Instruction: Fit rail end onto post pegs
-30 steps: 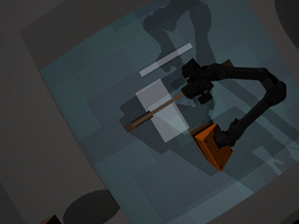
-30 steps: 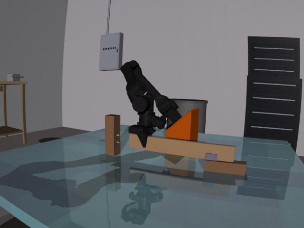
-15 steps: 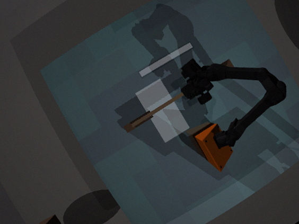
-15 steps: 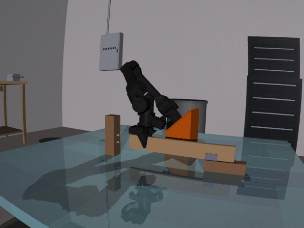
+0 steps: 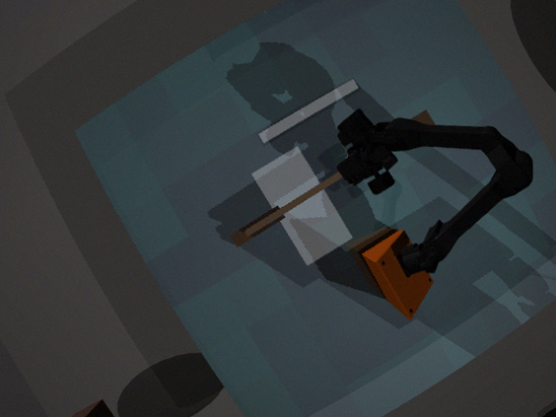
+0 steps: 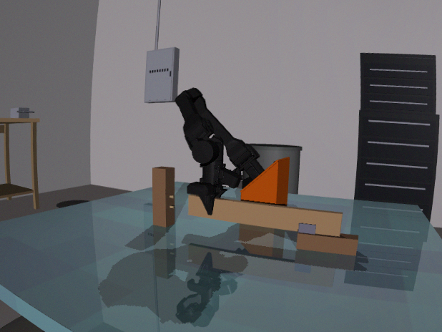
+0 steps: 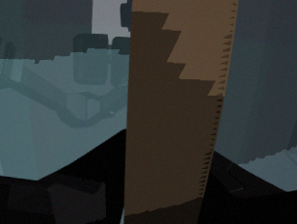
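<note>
Wooden rail (image 5: 294, 202) (image 6: 264, 212) (image 7: 169, 111) clamped between end effector's (image 5: 353, 167) (image 6: 210, 211) fingers, near end raised.

Tan rail (image 5: 294, 201) (image 6: 264, 212) (image 7: 169, 121), brown post (image 5: 425, 117) (image 6: 163, 197), black tool (image 5: 353, 169) (image 6: 211, 205), orange base (image 5: 414, 290) (image 6: 280, 182).

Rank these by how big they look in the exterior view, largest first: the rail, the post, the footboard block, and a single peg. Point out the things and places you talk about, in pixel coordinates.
1. Rail (image 5: 310, 195) (image 6: 264, 214) (image 7: 169, 126)
2. Post (image 5: 425, 117) (image 6: 163, 197)
3. Footboard block (image 5: 237, 238) (image 6: 327, 244)
4. Peg (image 6: 172, 207); the two pegs look alike in size.
</note>
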`<state>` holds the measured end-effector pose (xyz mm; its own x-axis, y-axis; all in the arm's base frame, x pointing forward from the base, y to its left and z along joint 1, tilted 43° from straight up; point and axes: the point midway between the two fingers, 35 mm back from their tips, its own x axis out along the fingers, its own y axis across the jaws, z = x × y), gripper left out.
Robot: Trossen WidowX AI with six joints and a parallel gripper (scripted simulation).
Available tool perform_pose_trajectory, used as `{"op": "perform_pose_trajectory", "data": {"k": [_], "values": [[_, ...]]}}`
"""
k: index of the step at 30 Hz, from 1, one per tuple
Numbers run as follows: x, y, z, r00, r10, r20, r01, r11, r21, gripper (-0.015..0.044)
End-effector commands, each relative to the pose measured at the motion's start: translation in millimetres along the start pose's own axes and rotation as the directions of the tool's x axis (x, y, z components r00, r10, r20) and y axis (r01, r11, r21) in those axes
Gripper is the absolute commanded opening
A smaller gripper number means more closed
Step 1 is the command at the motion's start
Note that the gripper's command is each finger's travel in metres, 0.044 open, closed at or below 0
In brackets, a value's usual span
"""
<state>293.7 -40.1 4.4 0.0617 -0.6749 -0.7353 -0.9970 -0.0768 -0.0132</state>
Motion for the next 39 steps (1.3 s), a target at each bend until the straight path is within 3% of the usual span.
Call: {"op": "perform_pose_trajectory", "data": {"k": [1, 39], "values": [[-1, 0, 0, 1.0, -0.004, 0.003, 0.004, 1.0, -0.003, 0.0], [0, 0, -12, 1.0, -0.004, 0.003, 0.004, 1.0, -0.003, 0.0]]}}
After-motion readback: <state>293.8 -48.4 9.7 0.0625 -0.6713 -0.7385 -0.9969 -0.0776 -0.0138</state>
